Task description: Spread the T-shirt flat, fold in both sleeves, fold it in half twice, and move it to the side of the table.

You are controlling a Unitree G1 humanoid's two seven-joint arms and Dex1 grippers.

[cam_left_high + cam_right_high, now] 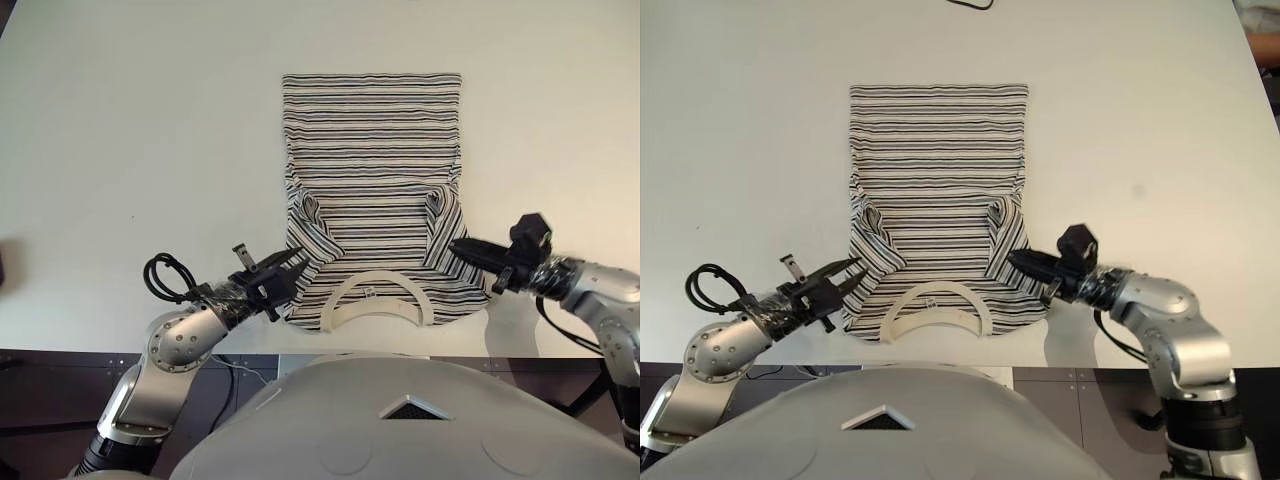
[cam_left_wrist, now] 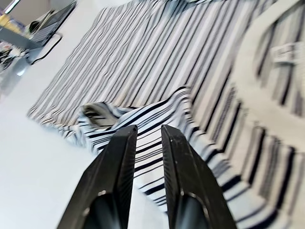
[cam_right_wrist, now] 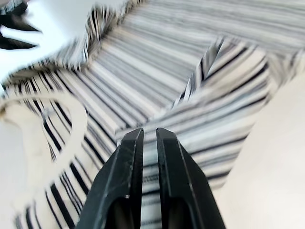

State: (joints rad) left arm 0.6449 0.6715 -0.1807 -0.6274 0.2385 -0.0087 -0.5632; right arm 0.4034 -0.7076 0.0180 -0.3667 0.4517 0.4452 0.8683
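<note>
White tabletop (image 1: 150, 120), bare surface to the left of the shirt. Left end effector (image 1: 298, 265) sits at the near-left corner of the black, grey and white striped T-shirt (image 1: 370, 150), tips pointing in toward the fabric at the shirt's edge. In the left wrist view, its two black fingers (image 2: 125, 143) run parallel with a narrow gap between them. Nothing is held, and striped cloth of the folded left sleeve (image 1: 310, 225) shows beyond the tips. Whether the tips touch the cloth: cannot tell. T-shirt lies flat on the tabletop in the middle of the scene: straight hem on the far side, cream ribbed collar (image 1: 375, 278) at the near edge. Both sleeves are already folded in over the body, the left one along the shirt's left edge and the right sleeve (image 1: 445, 215) along its right edge, so the outline is a tall rectangle, slightly wider at the shoulders. Right end effector (image 1: 457, 246) is at the shirt's near-right edge, beside the folded right sleeve, tips over the striped cloth. Its fingers (image 3: 131, 152) are drawn nearly together, only a thin slit between, gripping nothing visible.
</note>
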